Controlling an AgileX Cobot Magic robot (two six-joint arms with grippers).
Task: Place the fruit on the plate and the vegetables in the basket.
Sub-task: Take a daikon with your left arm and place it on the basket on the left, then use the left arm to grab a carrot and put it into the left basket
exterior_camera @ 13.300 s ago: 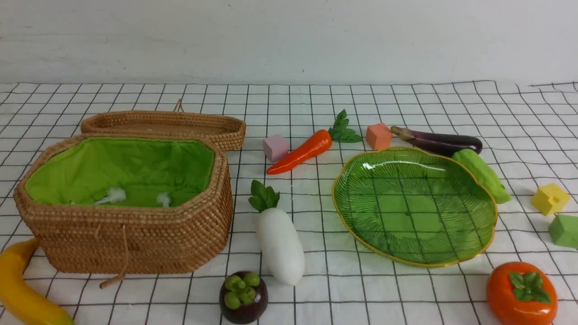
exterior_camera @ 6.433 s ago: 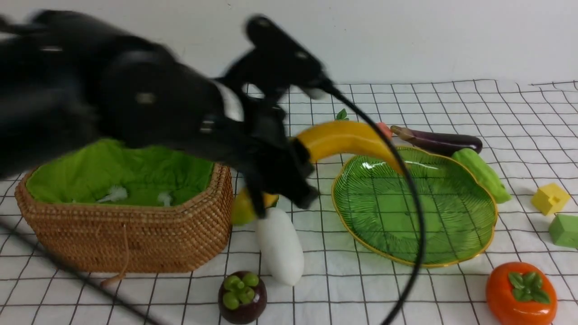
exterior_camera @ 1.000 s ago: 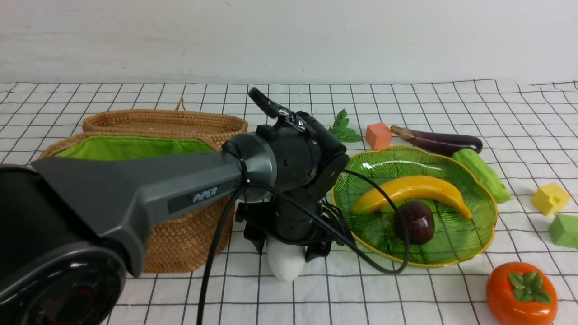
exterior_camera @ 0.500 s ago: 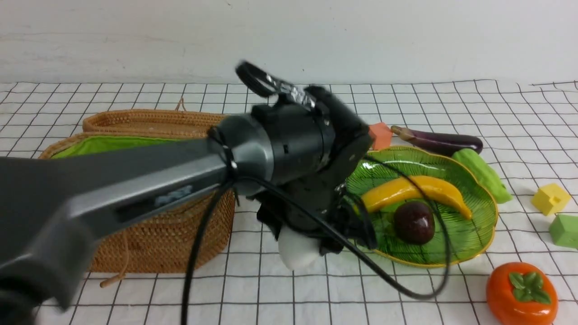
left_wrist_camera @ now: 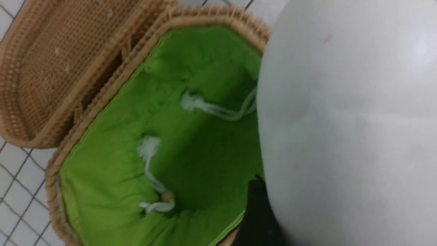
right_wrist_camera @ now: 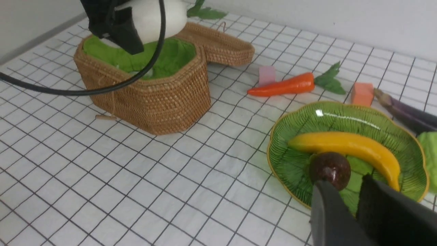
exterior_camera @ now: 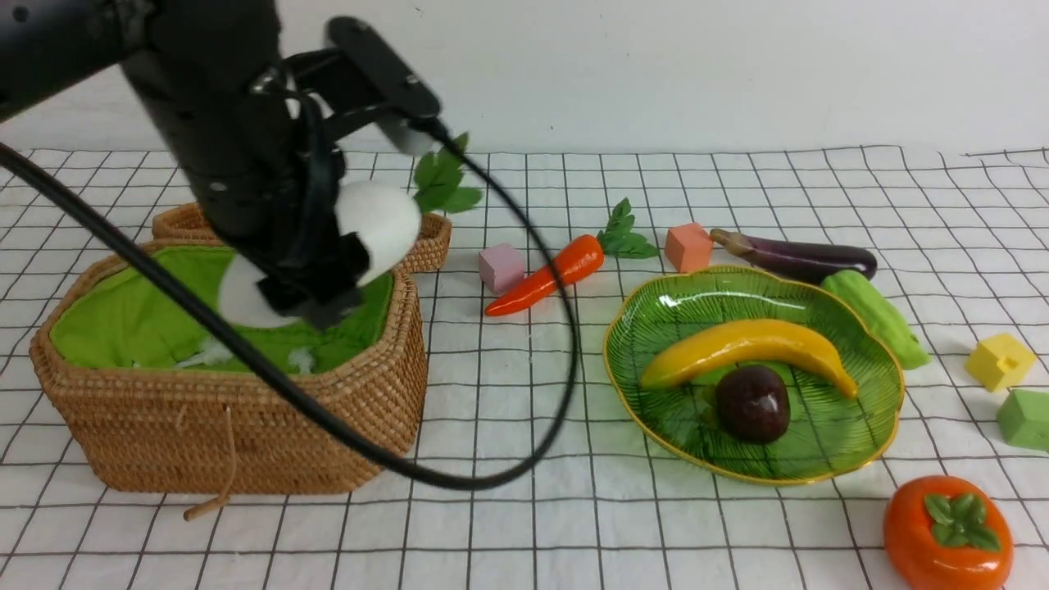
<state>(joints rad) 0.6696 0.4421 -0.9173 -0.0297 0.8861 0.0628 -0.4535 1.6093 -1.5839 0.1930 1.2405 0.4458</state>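
Observation:
My left gripper (exterior_camera: 315, 283) is shut on the white radish (exterior_camera: 377, 217) and holds it tilted, just above the open basket (exterior_camera: 246, 426), leaves toward the back. The radish (left_wrist_camera: 341, 119) fills much of the left wrist view, with one dark finger (left_wrist_camera: 256, 212) beside it over the green lining. The banana (exterior_camera: 746, 344) and mangosteen (exterior_camera: 752, 403) lie on the plate (exterior_camera: 819, 459). The persimmon (exterior_camera: 946, 533) sits at the front right. Carrot (exterior_camera: 545, 274), eggplant (exterior_camera: 795, 256) and cucumber (exterior_camera: 875, 315) lie on the cloth. My right gripper (right_wrist_camera: 343, 182) is held high, well away from the plate, narrowly open and holding nothing.
The flat wicker lid (exterior_camera: 430, 238) lies behind the basket. Pink (exterior_camera: 500, 266) and orange (exterior_camera: 687, 246) cubes sit by the carrot, yellow (exterior_camera: 997, 360) and green (exterior_camera: 1024, 418) cubes at the right edge. The left arm's black cable (exterior_camera: 492, 475) loops down in front of the basket.
The left arm has lifted the radish off the cloth beside the plate and swung it left and up to above the basket. The plate's contents have not moved.

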